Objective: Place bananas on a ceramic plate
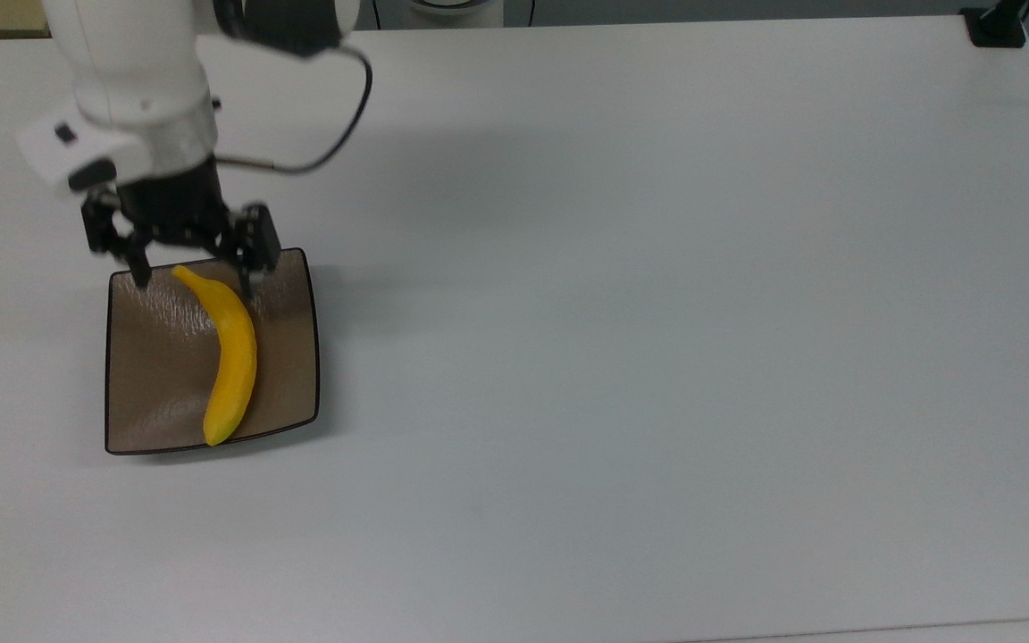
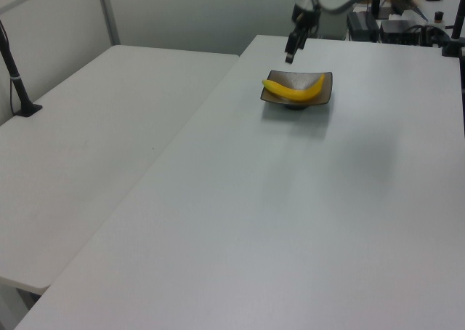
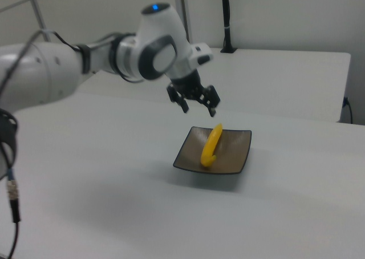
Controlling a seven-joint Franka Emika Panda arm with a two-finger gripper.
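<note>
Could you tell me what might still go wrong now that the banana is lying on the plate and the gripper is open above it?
The banana reaches almost to the near rim of the ceramic plate in the top view, its tip by the edge; a nudge could roll it off. The open gripper hangs well above the banana, so a sideways move should clear it. The plate is small and unfixed on the table; a bump could slide it.

Glossy ceramic plate, smooth waxy banana, matt white table.
</note>
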